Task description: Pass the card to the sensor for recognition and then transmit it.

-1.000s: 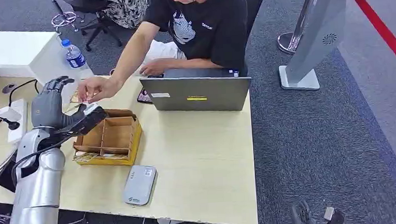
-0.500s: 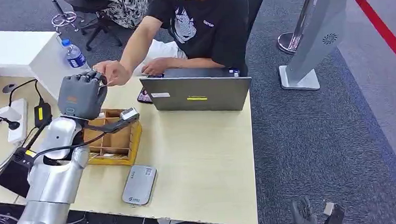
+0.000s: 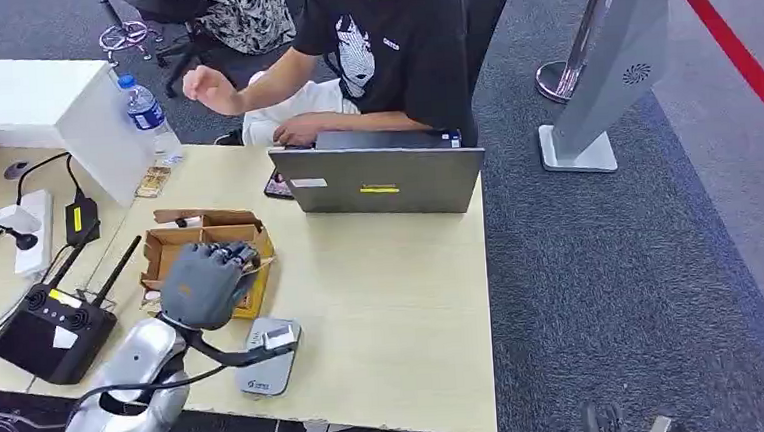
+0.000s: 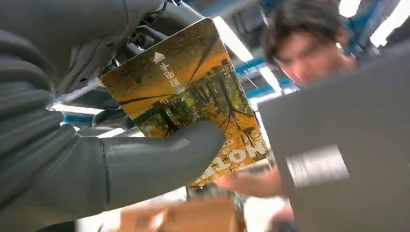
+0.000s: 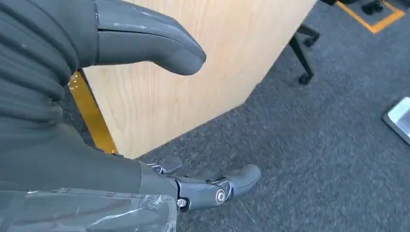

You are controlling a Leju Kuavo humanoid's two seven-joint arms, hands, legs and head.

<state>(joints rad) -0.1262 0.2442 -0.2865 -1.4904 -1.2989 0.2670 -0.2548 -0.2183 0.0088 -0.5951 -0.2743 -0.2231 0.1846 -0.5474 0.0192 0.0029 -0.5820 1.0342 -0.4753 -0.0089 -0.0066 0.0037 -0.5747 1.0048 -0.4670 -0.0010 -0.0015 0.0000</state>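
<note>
My left hand (image 3: pixel 207 282) hovers over the front edge of the cardboard box, just behind the flat grey sensor (image 3: pixel 269 357) near the table's front edge. In the left wrist view this hand (image 4: pixel 72 145) pinches a yellow-orange picture card (image 4: pixel 193 96) between thumb and fingers. My right hand (image 3: pixel 611 424) hangs low beside the table on the right. The right wrist view shows that hand (image 5: pixel 145 96) with thumb and fingers apart and nothing in them.
A compartmented cardboard box (image 3: pixel 174 241) sits left of centre on the table. Behind it stands a grey laptop (image 3: pixel 381 181), and a person (image 3: pixel 388 45) sits there with a raised hand (image 3: pixel 205 87). A black controller (image 3: pixel 49 331), a water bottle (image 3: pixel 146 110) and a power strip (image 3: pixel 28 233) lie left.
My left hand took the card near the person's hand and drew back toward me, over the box front beside the sensor. The person's hand pulled away and up.
</note>
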